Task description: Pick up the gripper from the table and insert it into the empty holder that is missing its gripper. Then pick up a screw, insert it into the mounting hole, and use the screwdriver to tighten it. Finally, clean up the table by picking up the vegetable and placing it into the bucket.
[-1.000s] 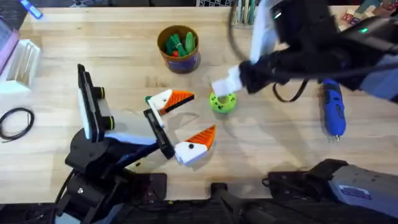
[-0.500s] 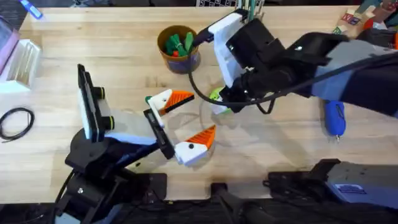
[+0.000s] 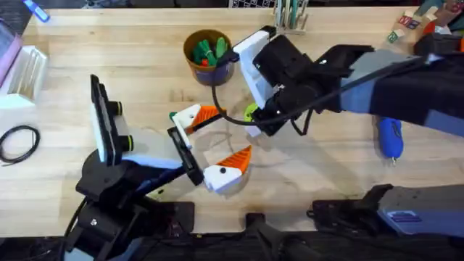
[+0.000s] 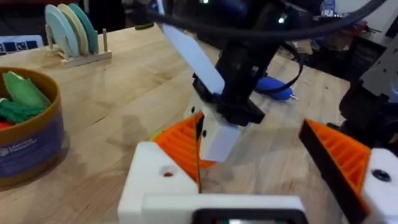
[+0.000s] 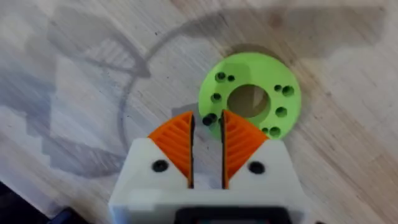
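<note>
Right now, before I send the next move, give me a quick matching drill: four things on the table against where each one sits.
Things:
1. green disc
2. blue screwdriver
3. cup
4. black cable loop

Places:
A. far left of table
B. right side, lying flat
C. under the right claw
D. back centre, holding green toys

Pairs: 1-C, 2-B, 3-D, 4-A

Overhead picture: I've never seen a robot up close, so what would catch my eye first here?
Probably the right arm's end effector, reaching across the middle of the table and poised over a bright green holed disc, its orange fingers nearly together. Next, the left end effector with orange pads spread wide open, close beside it. Behind them stands a tan bucket with green toy vegetables inside.
</note>
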